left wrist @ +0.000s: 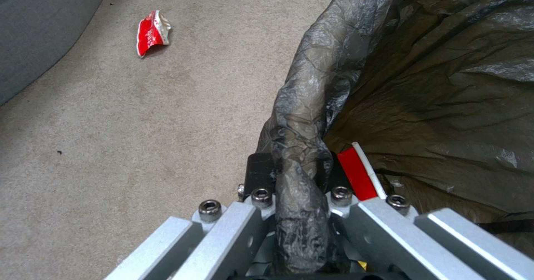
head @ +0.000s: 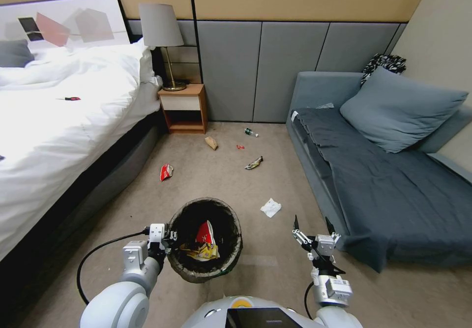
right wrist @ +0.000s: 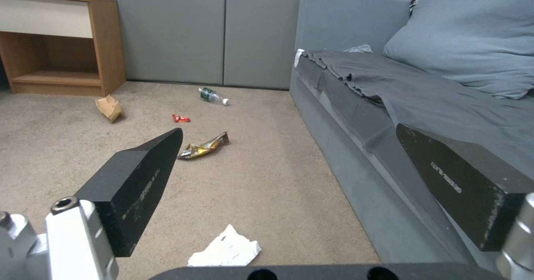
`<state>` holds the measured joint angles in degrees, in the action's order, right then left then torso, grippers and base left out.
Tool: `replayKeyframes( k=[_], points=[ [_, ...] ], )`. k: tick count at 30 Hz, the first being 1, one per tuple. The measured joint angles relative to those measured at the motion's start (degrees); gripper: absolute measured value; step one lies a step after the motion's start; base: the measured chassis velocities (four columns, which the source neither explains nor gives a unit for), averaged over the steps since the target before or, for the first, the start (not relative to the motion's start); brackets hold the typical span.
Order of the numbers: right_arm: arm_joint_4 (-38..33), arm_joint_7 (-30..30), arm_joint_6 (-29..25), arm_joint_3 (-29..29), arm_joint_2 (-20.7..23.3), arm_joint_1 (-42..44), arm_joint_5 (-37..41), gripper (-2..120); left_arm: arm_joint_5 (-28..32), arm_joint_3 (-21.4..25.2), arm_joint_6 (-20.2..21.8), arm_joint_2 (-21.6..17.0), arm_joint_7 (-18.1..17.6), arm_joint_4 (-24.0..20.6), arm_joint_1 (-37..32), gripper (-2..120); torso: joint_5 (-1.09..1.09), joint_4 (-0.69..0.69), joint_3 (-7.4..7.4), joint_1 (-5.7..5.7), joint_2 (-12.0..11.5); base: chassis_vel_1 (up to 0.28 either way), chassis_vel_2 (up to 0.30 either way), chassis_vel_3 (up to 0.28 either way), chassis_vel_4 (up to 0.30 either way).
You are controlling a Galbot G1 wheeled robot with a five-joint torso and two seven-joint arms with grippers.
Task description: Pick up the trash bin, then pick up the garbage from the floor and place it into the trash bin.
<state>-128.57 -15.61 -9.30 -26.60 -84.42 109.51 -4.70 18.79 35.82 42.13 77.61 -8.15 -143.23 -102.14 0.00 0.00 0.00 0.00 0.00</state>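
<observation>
Bin (head: 205, 239) hangs just before the robot, its bagged rim clamped between the left gripper's (left wrist: 300, 175) jaws; a red packet and yellow wrapper (head: 204, 250) lie inside. The right gripper (head: 311, 228) hovers beside the sofa (head: 393, 180), jaws wide and holding nothing. On the floor (head: 221, 180) ahead lie a tissue (head: 271, 207), a red-and-white packet (head: 166, 171), a shiny wrapper (head: 253, 163), a brown bag (head: 211, 142) and a bottle (head: 250, 132).

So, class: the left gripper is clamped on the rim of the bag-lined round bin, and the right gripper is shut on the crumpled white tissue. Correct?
Not quite. The right gripper is open and empty, as the right wrist view shows; the crumpled white tissue lies on the carpet. The left gripper does clamp the bag-lined round bin.
</observation>
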Motion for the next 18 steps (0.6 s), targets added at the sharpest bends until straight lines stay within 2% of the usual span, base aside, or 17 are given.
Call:
replayKeyframes(
  k=[18],
  points=[
    [-0.1, -0.3, 0.0, -0.2, 0.2, -0.1, 0.3, 100, 0.0, 0.1, 0.0, 0.2, 0.0, 0.0, -0.3, 1, 0.0, 0.0, 0.0, 0.0, 0.0, 0.0, 0.0, 0.0, 0.0]
  ],
)
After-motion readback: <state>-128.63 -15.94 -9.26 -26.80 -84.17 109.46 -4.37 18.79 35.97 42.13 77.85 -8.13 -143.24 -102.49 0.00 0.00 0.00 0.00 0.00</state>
